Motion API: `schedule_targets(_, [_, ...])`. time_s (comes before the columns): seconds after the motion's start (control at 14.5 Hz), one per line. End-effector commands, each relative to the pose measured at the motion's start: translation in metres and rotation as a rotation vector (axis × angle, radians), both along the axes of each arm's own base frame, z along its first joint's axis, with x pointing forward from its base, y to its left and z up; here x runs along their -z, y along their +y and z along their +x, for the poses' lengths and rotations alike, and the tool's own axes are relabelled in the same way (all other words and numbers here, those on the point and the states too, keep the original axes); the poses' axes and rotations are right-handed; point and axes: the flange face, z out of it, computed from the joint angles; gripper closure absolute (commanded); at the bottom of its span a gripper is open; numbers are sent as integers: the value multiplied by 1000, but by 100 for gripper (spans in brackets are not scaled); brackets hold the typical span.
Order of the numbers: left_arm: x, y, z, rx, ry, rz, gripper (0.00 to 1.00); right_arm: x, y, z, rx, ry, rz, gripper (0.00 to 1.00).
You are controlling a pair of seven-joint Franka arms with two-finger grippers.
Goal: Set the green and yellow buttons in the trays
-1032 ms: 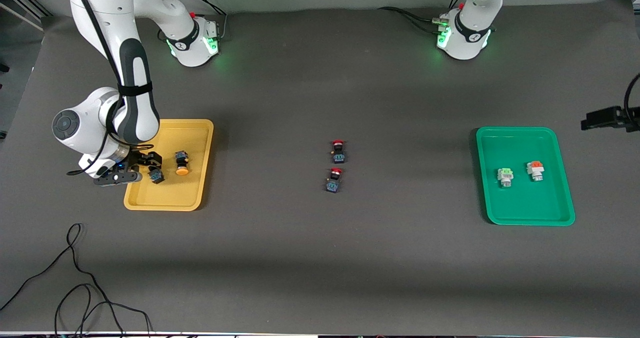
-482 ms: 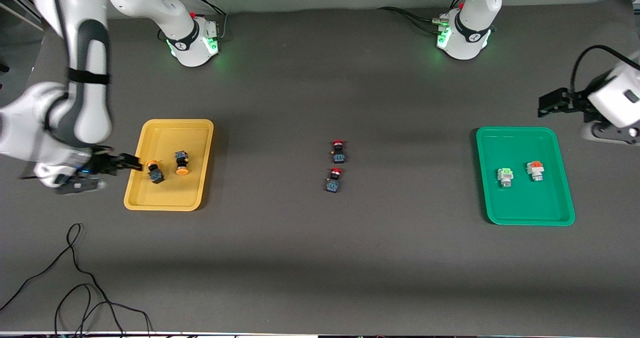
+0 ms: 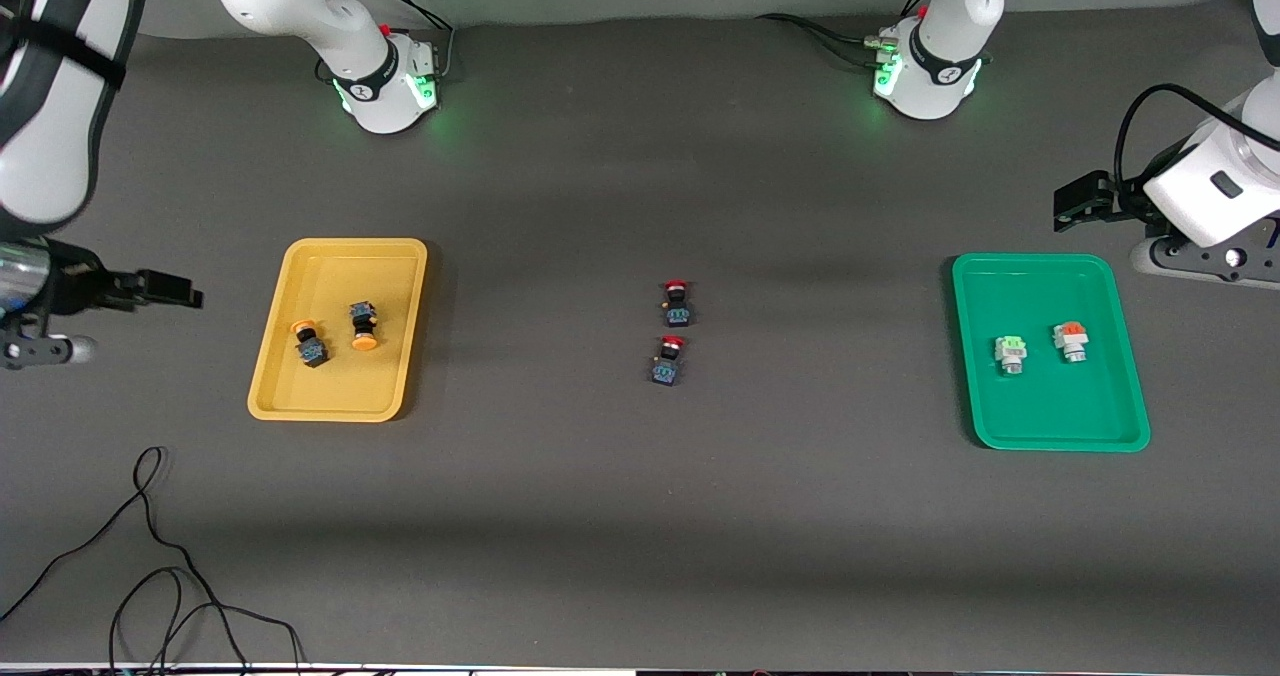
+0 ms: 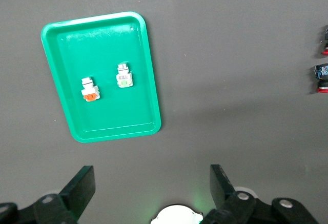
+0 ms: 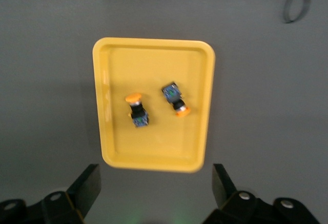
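Note:
The yellow tray (image 3: 330,396) holds two yellow-orange-capped buttons (image 3: 310,344) (image 3: 363,326) lying on their sides. They also show in the right wrist view (image 5: 136,110) (image 5: 176,100) in the tray (image 5: 154,147). My right gripper (image 3: 168,290) (image 5: 156,185) is open and empty, in the air over bare table beside the yellow tray, toward the right arm's end. The green tray (image 3: 1060,406) (image 4: 113,116) holds the pale-green-capped button (image 3: 1011,353) (image 4: 123,76) and the orange-capped one (image 3: 1070,341) (image 4: 89,89). My left gripper (image 3: 1085,201) (image 4: 152,183) is open and empty over the table by the green tray.
Two red-capped switches (image 3: 677,301) (image 3: 668,359) lie mid-table between the trays, one nearer the front camera; they show at the edge of the left wrist view (image 4: 323,78). A black cable (image 3: 150,556) loops on the table near the front edge at the right arm's end.
My right gripper has left the second yellow-capped button lying in the yellow tray and drawn back off the tray toward the table's end. My left gripper has swung further into view.

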Motion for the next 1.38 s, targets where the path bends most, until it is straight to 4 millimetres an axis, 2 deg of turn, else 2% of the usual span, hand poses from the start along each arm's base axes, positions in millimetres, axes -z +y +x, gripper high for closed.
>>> schedule_targets(0.0, [-3,-1,-5,-10,-16,-12,0,-55,11,-11,24,13,-62,1])
schedule_targets(0.14, [-3,-2,-5,-8,-15,-12,0,-95,27,-16,5,-4,-74,0])
schedule_targets(0.21, [-3,-1,-5,-8,-16,-12,0,-106,37,-15,-1,-18,-89,0])
schedule_targets(0.34, [-4,-1,-4,-1,-18,-15,0,-96,46,-11,18,1,-97,0])
schedule_targets(0.83, [-7,-2,1,10,-29,-11,0,-96,36,-11,23,-1,-96,0])
schedule_targets(0.96, [-9,-3,1,12,-30,-13,0,-94,40,-10,19,6,-101,0])
schedule_targets(1.24, [-9,-5,1,15,-33,-13,0,-95,33,-11,23,5,-96,0])
schedule_targets(1.31, [-9,-4,2,15,-35,-11,0,-94,24,-11,36,7,-92,0])
